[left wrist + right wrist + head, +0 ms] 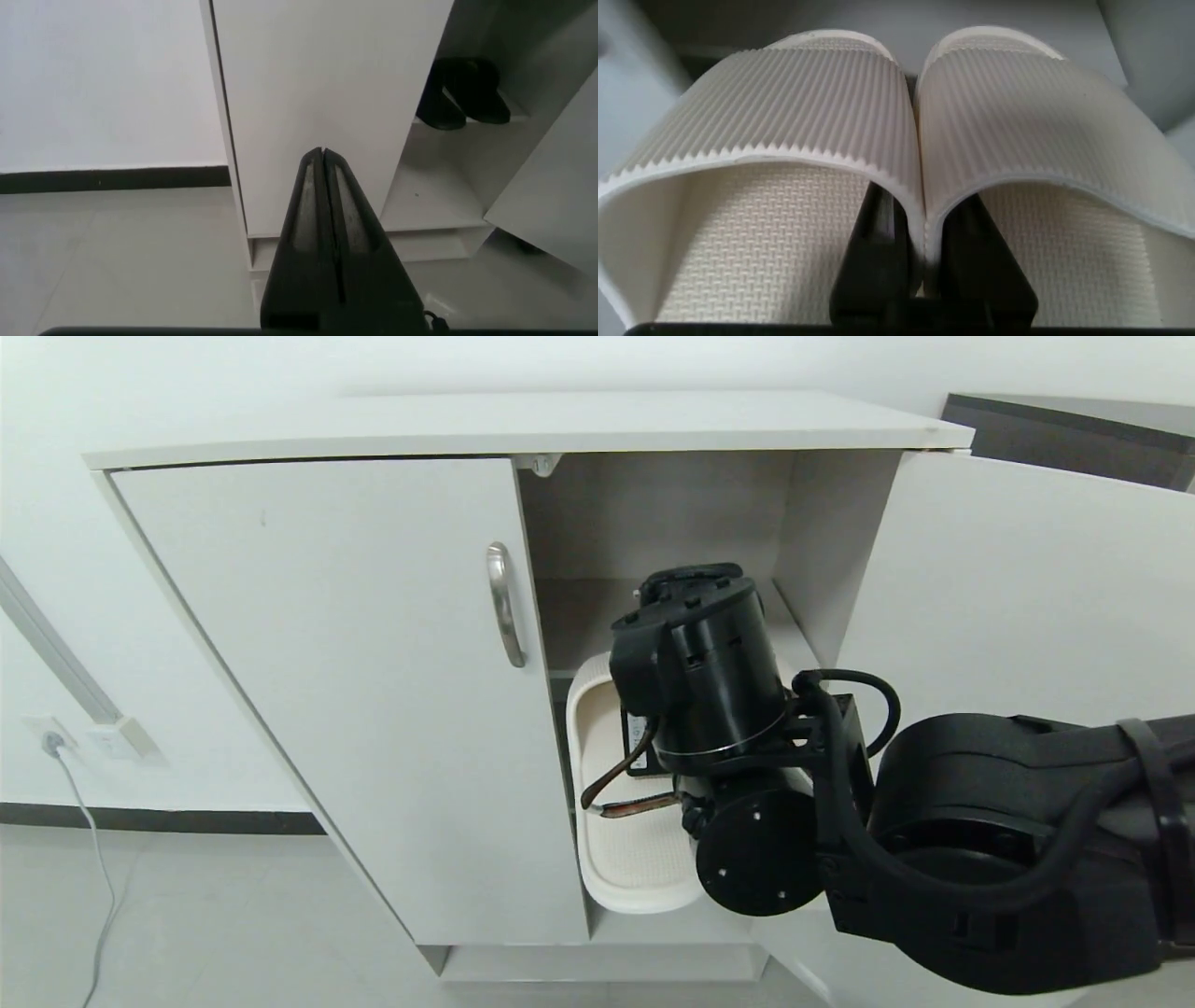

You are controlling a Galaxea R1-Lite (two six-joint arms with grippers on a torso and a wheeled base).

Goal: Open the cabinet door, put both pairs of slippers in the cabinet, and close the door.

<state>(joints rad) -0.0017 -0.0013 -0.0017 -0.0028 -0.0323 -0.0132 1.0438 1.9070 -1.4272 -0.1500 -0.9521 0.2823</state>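
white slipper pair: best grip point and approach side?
Pinch the two touching inner strap edges together, one finger inside each slipper, entering from the open heel side. The white slippers lie side by side with arched straps, so the right gripper clamps both at once, as here.

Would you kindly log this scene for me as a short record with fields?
Cabinet: white wooden cabinet, left door shut, right door open
Stored: black pair of slippers on the inner shelf
Right end effector: shut on cream ribbed slippers, at the cabinet opening
Left end effector: shut, empty, facing the cabinet from outside
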